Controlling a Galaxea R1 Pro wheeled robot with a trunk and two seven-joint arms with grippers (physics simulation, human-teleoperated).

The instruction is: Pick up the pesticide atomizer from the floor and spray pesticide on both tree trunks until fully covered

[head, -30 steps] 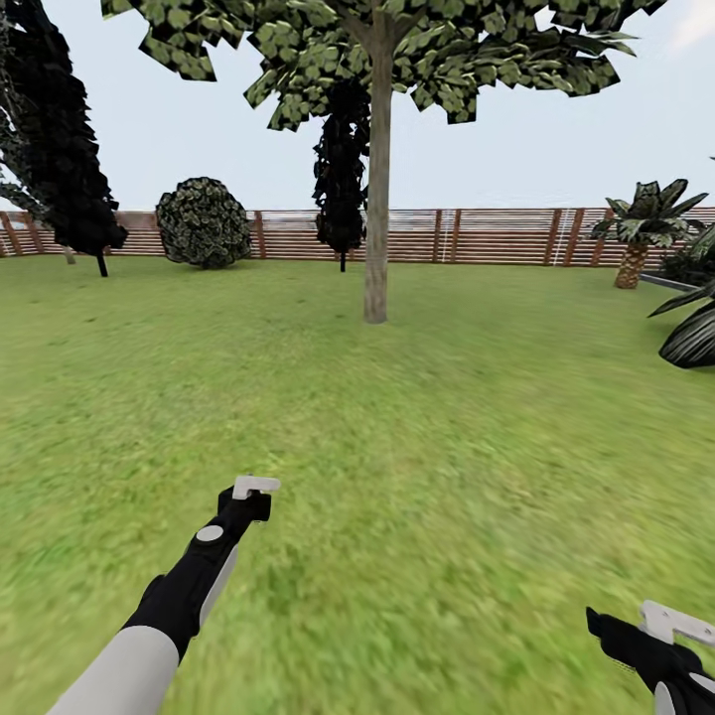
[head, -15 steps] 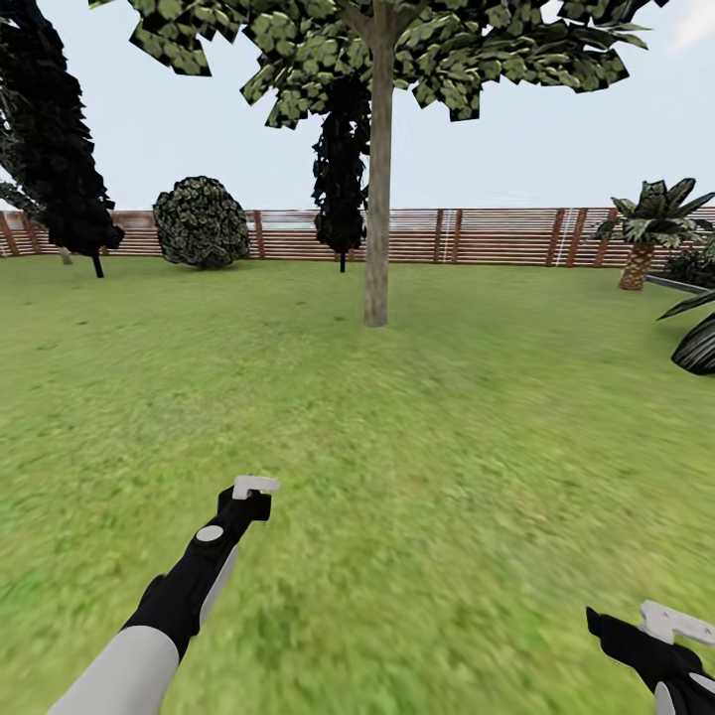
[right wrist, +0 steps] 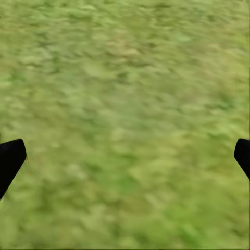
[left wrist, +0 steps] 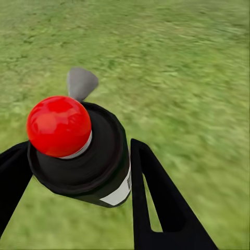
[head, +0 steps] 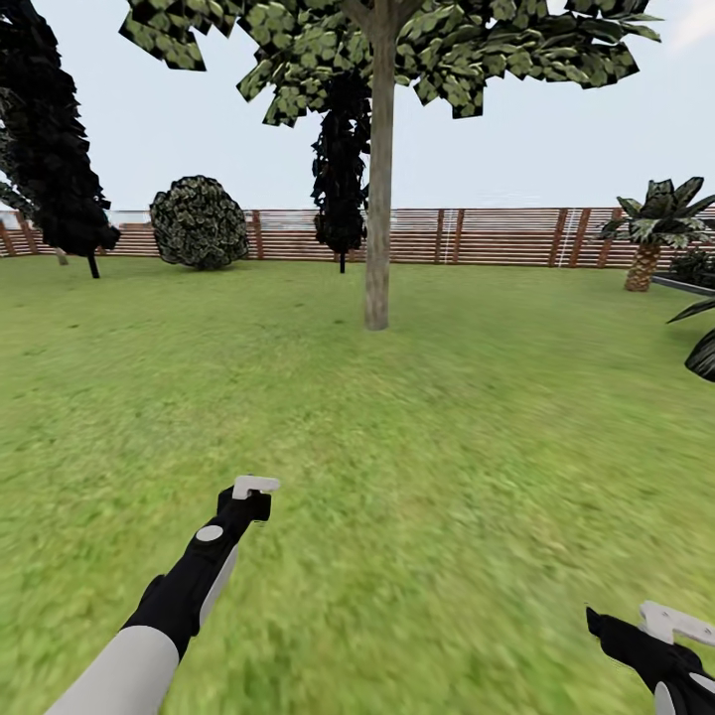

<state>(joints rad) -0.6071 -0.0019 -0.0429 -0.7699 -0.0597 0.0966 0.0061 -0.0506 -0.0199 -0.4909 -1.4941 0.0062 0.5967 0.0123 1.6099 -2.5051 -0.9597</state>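
Note:
In the left wrist view my left gripper (left wrist: pixel 78 151) is shut on the pesticide atomizer (left wrist: pixel 99 161), a black can with a red ball cap and a grey nozzle, held above the lawn. In the head view the left gripper (head: pixel 253 494) reaches forward at lower left. Straight ahead stands one tree, its grey-brown tree trunk (head: pixel 378 199) rising bare to a blocky green crown (head: pixel 397 45), still several metres away across the grass. My right gripper (head: pixel 670 628) sits at the lower right corner. In the right wrist view the right gripper (right wrist: pixel 128 153) is open over bare grass.
A brown slatted fence (head: pixel 477 236) closes the back of the garden. A round shrub (head: pixel 199 222) and dark narrow trees (head: pixel 55 159) stand at the left. A short palm (head: pixel 650 233) and dark plants (head: pixel 700 348) stand at the right. Open lawn (head: pixel 417 427) lies between me and the trunk.
The whole view has shifted slightly: the trunk sits a little lower and the palm and dark plants have slid right, so the camera has moved. Both arms hold the same pose.

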